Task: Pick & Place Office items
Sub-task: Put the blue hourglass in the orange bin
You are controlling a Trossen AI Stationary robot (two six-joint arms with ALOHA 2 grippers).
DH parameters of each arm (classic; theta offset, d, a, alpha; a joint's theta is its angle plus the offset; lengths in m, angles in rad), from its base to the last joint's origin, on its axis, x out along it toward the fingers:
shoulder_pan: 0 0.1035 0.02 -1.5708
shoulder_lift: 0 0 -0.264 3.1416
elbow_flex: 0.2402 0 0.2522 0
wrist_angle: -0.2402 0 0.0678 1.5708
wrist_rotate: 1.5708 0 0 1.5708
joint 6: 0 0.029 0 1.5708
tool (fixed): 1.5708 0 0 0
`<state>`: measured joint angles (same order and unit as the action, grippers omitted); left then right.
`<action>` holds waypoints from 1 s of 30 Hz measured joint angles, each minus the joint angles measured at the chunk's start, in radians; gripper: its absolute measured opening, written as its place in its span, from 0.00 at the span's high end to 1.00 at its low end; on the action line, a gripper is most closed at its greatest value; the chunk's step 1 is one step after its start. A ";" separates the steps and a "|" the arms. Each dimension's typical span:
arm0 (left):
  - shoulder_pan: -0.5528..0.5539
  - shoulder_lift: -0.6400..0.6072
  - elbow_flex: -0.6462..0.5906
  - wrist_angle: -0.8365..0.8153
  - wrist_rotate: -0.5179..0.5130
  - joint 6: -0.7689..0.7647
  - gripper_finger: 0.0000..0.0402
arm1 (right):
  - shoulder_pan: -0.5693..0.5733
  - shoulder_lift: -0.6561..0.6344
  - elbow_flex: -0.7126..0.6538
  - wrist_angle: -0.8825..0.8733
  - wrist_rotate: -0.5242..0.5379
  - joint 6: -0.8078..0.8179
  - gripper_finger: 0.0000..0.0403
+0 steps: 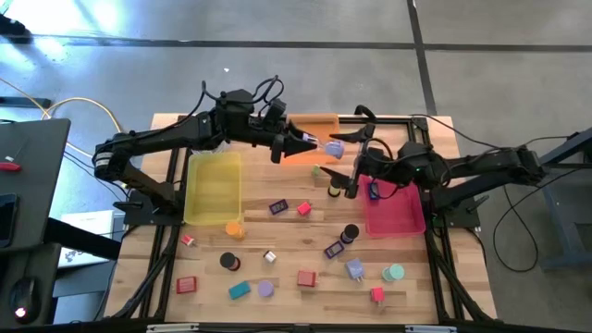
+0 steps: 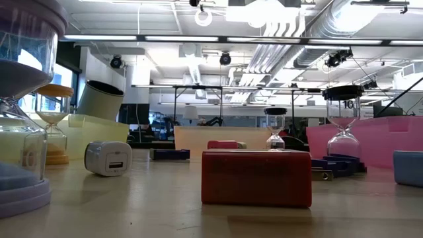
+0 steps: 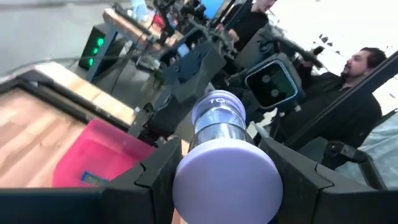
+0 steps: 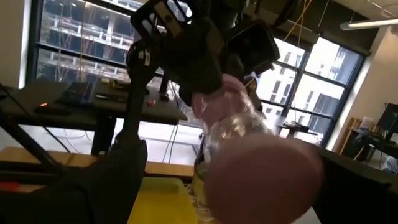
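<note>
The left gripper (image 1: 310,143) clasped a lavender hourglass (image 1: 335,148) at upper centre of the high view, beside the orange tray (image 1: 314,125). The right gripper (image 1: 354,159), jaws spread, flanked it.

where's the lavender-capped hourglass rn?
High view: lavender-capped hourglass held off the table in the left gripper, before the orange tray, right gripper open beside it.

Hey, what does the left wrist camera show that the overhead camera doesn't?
Only the left wrist view: people in dark clothes beyond the table. Only the high view: the yellow tray, the orange tray and the loose pieces across the table. Both: the lavender-capped hourglass clamped in the left pincer, the pink tray, and the right arm, its pincer open.
</note>
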<state>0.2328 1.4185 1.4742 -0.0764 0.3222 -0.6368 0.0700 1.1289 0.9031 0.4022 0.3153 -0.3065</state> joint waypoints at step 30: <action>0.000 -0.001 0.000 0.003 0.023 -0.006 0.53 | 0.000 0.008 0.000 0.056 0.002 -0.031 0.56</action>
<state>0.2329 1.4178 1.4746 -0.0738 0.3451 -0.6432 0.0700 1.1374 0.9031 0.4582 0.3177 -0.3376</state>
